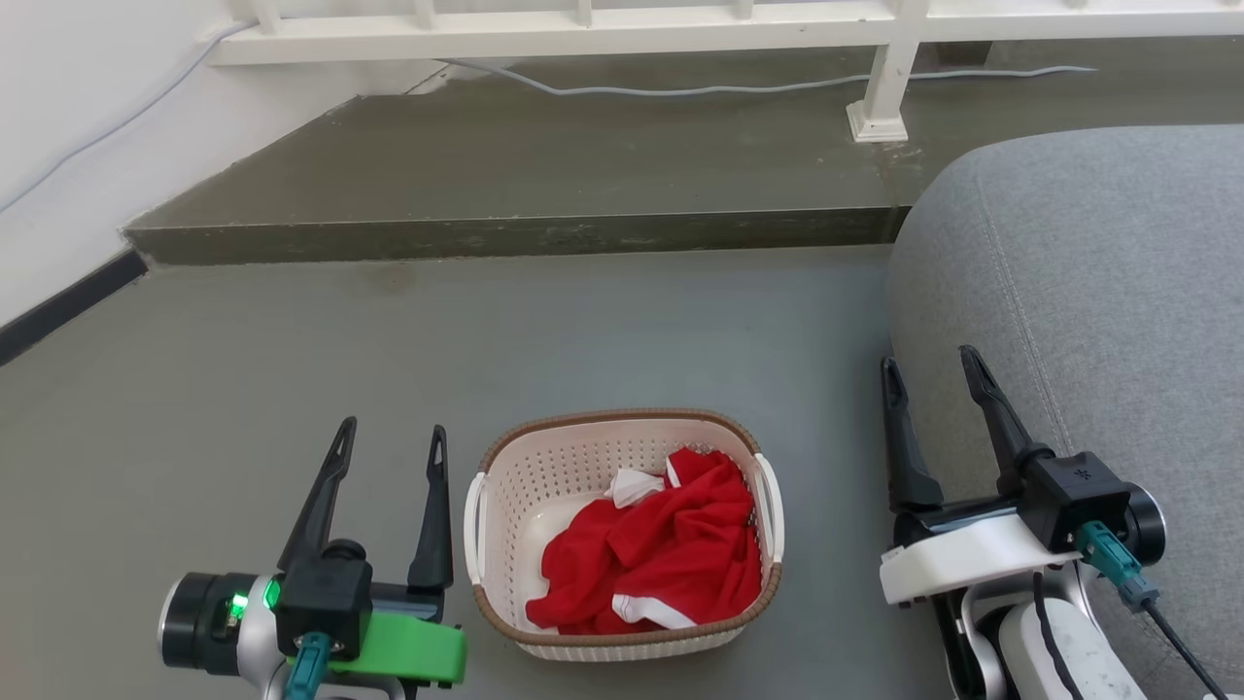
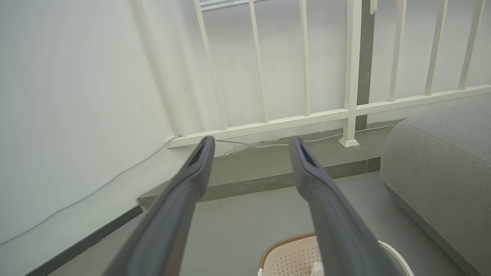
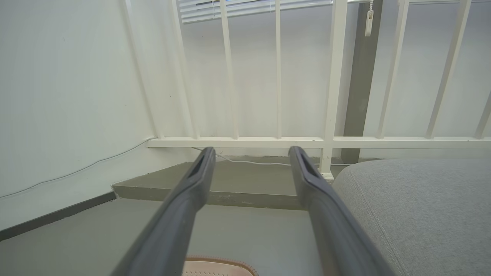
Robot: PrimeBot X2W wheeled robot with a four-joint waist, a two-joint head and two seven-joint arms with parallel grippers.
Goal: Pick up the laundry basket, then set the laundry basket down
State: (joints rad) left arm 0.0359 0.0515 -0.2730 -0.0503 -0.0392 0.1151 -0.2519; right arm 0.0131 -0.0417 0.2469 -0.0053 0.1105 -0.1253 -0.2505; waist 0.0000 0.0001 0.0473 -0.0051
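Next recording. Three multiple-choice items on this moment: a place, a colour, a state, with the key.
1. Where is the laundry basket?
A. on the floor, between the left gripper and the right gripper
B. on a table
C. on a shelf

2. Main colour of the garment in it?
A. blue
B. red
C. black

3. State of the two grippers?
A. both open, empty
B. both shut on the handles
C. one shut, one open

Key:
1 A: it stands on the floor between them.
2 B: red cloth, white trim.
3 A: both finger pairs are spread, holding nothing.
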